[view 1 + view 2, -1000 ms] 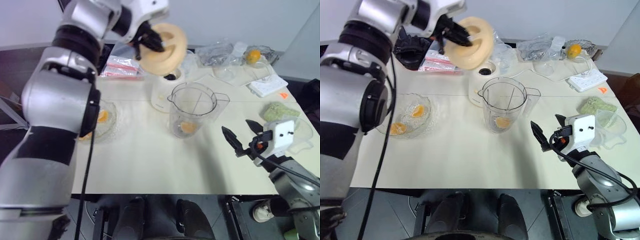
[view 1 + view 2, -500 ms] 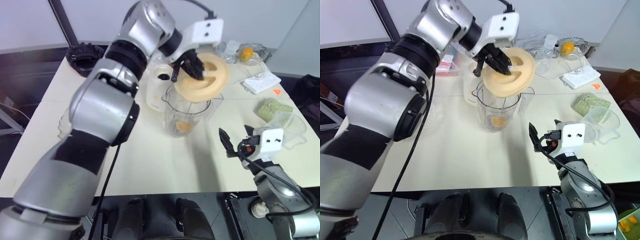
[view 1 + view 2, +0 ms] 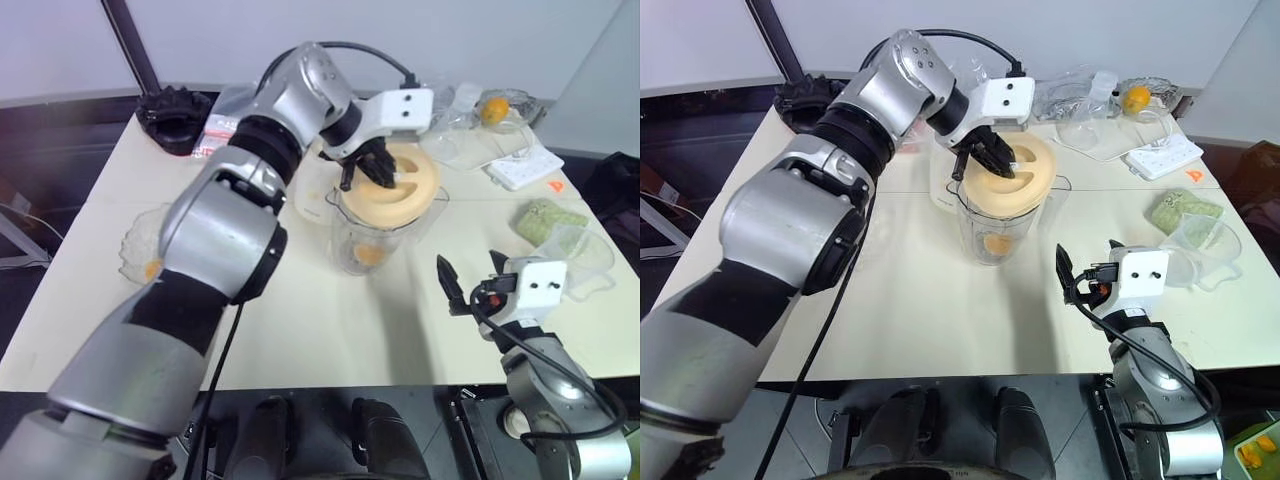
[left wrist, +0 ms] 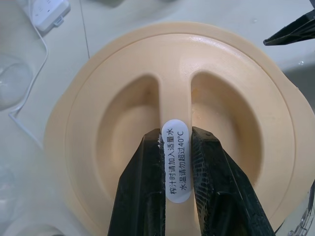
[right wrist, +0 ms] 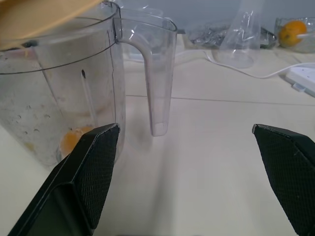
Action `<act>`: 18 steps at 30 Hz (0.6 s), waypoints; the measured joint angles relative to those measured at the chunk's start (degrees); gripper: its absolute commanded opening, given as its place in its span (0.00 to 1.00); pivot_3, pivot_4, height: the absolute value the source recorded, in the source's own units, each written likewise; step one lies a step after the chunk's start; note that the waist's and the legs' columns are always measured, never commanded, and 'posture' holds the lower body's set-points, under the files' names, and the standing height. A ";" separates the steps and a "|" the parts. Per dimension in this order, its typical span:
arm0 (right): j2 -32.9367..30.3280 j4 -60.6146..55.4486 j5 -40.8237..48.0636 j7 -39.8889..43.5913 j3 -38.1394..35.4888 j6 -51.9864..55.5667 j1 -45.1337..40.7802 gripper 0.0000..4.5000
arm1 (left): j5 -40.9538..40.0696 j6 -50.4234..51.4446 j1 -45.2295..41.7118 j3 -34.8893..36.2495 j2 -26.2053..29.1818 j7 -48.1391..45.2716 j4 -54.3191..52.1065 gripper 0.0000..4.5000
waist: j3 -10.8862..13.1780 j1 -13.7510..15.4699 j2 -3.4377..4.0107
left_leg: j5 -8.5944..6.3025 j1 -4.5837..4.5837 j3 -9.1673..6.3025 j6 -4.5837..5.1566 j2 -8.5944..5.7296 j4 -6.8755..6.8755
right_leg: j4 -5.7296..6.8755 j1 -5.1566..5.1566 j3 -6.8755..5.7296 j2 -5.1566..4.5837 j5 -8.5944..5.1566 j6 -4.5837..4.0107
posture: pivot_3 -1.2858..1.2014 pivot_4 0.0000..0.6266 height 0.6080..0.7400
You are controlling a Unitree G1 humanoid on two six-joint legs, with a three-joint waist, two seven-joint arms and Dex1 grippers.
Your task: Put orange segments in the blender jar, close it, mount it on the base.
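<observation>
Two grippers in play: left gripper (image 4: 173,162) above the jar mouth, right gripper (image 5: 194,167) held above the table beside the jar.
Left gripper state: clenched on the raised central rib of the lid (image 4: 123,108), one black finger either side, white label between them.
Right gripper state: released, jaws spread wide, nothing between them.
Lid position: cream disc over the mouth of the blender jar (image 3: 372,235), tilted; side toward the base looks higher, near side dipping toward the rim. Seated or not: cannot tell; judged not yet pressed home.
Lid long axis: rib runs in line with the left gripper's reach, so any twist to lock would come from the wrist.
Jar position: upright on the table (image 3: 300,320), just in front of the base (image 3: 318,185), handle (image 5: 155,83) turned toward the right gripper.
Jar contents: one orange segment (image 5: 74,140) at the bottom, seen through the clear wall.
Remaining fruit: orange pieces in the glass dish (image 3: 145,262) at the left table edge, partly hidden by the left arm.
Key relation: jar mouth directly beneath the lid, so closing calls for a level, straight-down press. Handle lies ahead of the open right jaws, near but apart.
Nearer arm for steadying or lifting: right, judged from its place by the handle.
Risk: tilted lid catching on the rim or spout; unsteadied jar sliding under the press.
</observation>
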 measured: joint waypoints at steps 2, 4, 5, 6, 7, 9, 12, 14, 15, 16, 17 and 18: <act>-0.01 1.53 -0.69 0.07 0.00 -0.59 -1.95 1.00 | 0.12 0.19 0.18 -0.04 -0.12 -0.59 -0.33 0.04 | -0.04 -0.02 0.04 | 0.00 0.07 0.00 0.00 0.00 0.00 | 0.00 0.06 0.00 0.00 0.00 0.00 | 0.52 0.24 1.00; -0.39 3.87 -1.35 0.78 0.29 -1.11 -3.79 1.00 | 0.34 0.12 0.43 -0.17 0.04 -1.32 -0.50 0.04 | -0.07 -0.03 0.03 | 0.00 0.13 0.01 0.00 0.00 0.00 | 0.00 0.11 0.00 0.00 0.00 -0.01 | 0.52 0.24 1.00; -0.99 5.24 -1.81 1.35 0.58 -1.43 -4.55 1.00 | 0.54 0.06 0.48 -0.53 0.04 -1.74 -0.70 0.04 | -0.09 -0.05 0.07 | 0.00 0.13 0.02 0.00 0.00 0.00 | 0.00 0.12 0.01 0.00 0.00 -0.01 | 0.52 0.24 1.00; -1.46 6.63 -2.26 1.89 0.83 -1.75 -5.22 1.00 | 0.78 -0.08 0.54 -0.91 0.04 -2.38 -0.91 0.04 | -0.12 0.05 0.07 | 0.00 0.14 0.00 0.00 0.00 0.00 | 0.00 0.14 -0.01 0.00 0.00 -0.01 | 0.52 0.24 1.00; -1.74 7.96 -2.84 2.38 1.21 -2.12 -6.04 1.00 | 1.05 -0.30 0.65 -1.15 0.17 -2.61 -1.06 0.04 | -0.15 0.06 0.05 | 0.00 0.16 -0.01 0.00 0.00 0.00 | -0.01 0.16 -0.01 0.00 -0.01 -0.02 | 0.52 0.24 1.00; -1.75 9.94 -3.29 2.92 1.45 -2.82 -7.35 1.00 | 1.38 -0.58 0.89 -1.86 0.07 -2.23 -1.30 0.04 | -0.20 0.05 0.05 | 0.00 0.17 -0.01 0.00 0.00 0.00 | -0.01 0.18 -0.01 0.00 0.00 -0.01 | 0.52 0.24 1.00; -1.69 11.26 -3.90 3.34 1.71 -3.71 -8.37 1.00 | 2.63 -0.96 0.85 -3.56 -0.18 0.51 -1.47 0.04 | -0.50 -0.03 0.04 | 0.00 0.31 -0.01 0.00 0.00 -0.01 | -0.01 0.31 0.00 0.00 -0.01 -0.01 | 0.52 0.24 1.00; -1.32 11.72 -4.37 3.32 1.88 -4.45 -8.58 1.00 | 3.30 -0.66 0.90 -4.13 -0.43 2.04 -1.34 0.04 | -0.68 -0.05 0.01 | 0.00 0.57 -0.02 0.00 0.01 -0.01 | -0.01 0.54 0.00 0.00 -0.09 0.11 | 0.52 0.24 1.00; -0.97 11.97 -4.57 3.29 2.09 -4.59 -8.58 1.00 | 3.51 -0.25 1.02 -4.22 -0.55 2.53 -1.26 0.04 | -0.68 -0.08 0.00 | -0.01 0.78 -0.03 -0.02 0.02 -0.02 | -0.05 0.77 -0.01 0.00 -0.17 0.21 | 0.52 0.24 1.00; -0.50 12.33 -5.05 3.22 2.53 -4.83 -8.56 1.00 | 3.59 0.18 1.15 -4.26 -0.60 2.89 -1.21 0.04 | -0.69 -0.20 0.01 | -0.03 1.02 -0.10 -0.03 0.05 -0.03 | -0.14 1.06 -0.05 0.00 -0.18 0.21 | 0.52 0.24 1.00; 0.07 12.48 -5.42 3.17 2.88 -5.02 -8.56 1.00 | 3.63 0.42 1.23 -4.27 -0.61 3.27 -1.19 0.04 | -0.72 -0.32 0.06 | -0.05 1.10 -0.18 -0.06 0.10 -0.04 | -0.27 1.23 -0.10 0.03 -0.18 0.21 | 0.52 0.24 1.00; 0.49 12.65 -5.54 3.10 3.15 -5.23 -8.56 1.00 | 3.61 0.78 1.37 -4.23 -0.69 3.75 -1.17 0.04 | -0.76 -0.42 0.13 | -0.08 1.09 -0.24 -0.11 0.18 -0.08 | -0.48 1.34 -0.19 0.04 -0.18 0.19 | 0.52 0.24 1.00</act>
